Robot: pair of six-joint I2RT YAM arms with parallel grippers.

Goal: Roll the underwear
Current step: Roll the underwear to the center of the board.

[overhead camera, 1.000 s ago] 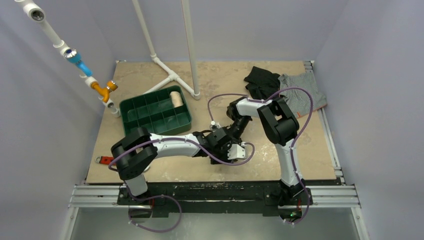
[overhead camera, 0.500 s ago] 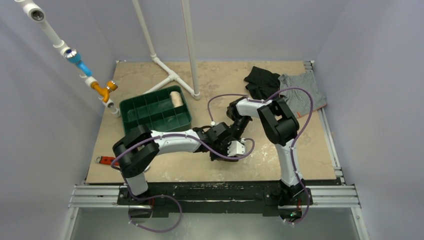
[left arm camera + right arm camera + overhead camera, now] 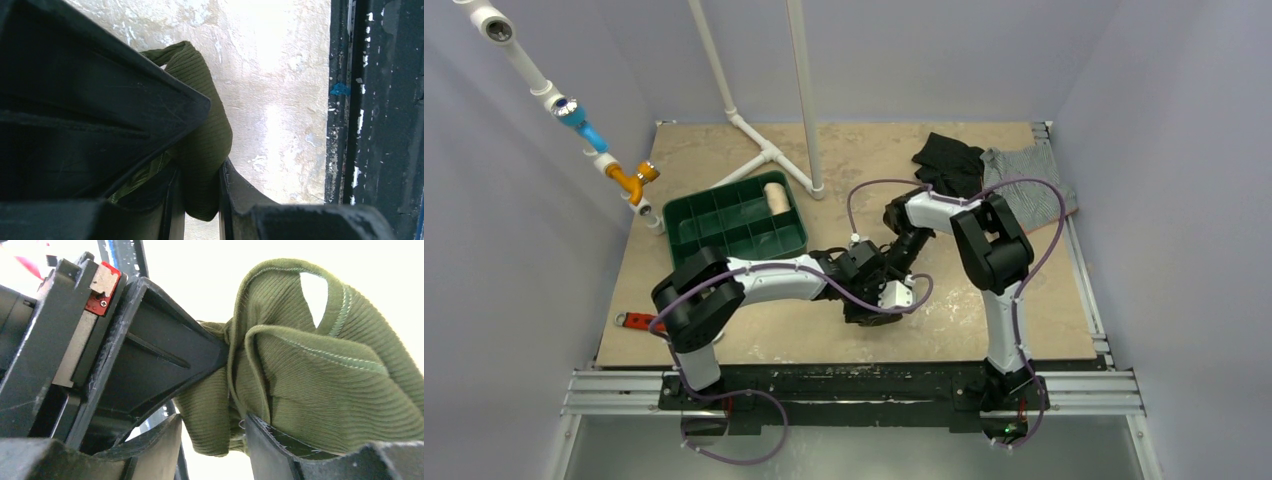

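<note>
Underwear (image 3: 320, 390): bunched olive ribbed cloth, held between the two arms over the near middle of the table (image 3: 764, 335); from above it is mostly hidden under the wrists, and I cannot tell whether it touches the surface
Left gripper (image 3: 199, 172): nearly closed, with a fold of the cloth pinched between its jaws
Right gripper (image 3: 212, 422): jaws parted, with a bright gap beside the cloth hanging between them; the cloth looks loose there, not clamped
Step in hand: probably a re-grip partway through the roll, the left anchoring while the right takes a new hold
Doing it well: keep the left pinch firm so the folds do not spring open; have the right bite the outer loop with the stitched hem rather than the crumpled core; close on all layers together, then turn toward the left gripper with the cloth taut
Risk: the fingers sit just beside each other and could clash, and the free loop may slip out
Progress: no tidy roll shows, and the waistband is not in view
</note>
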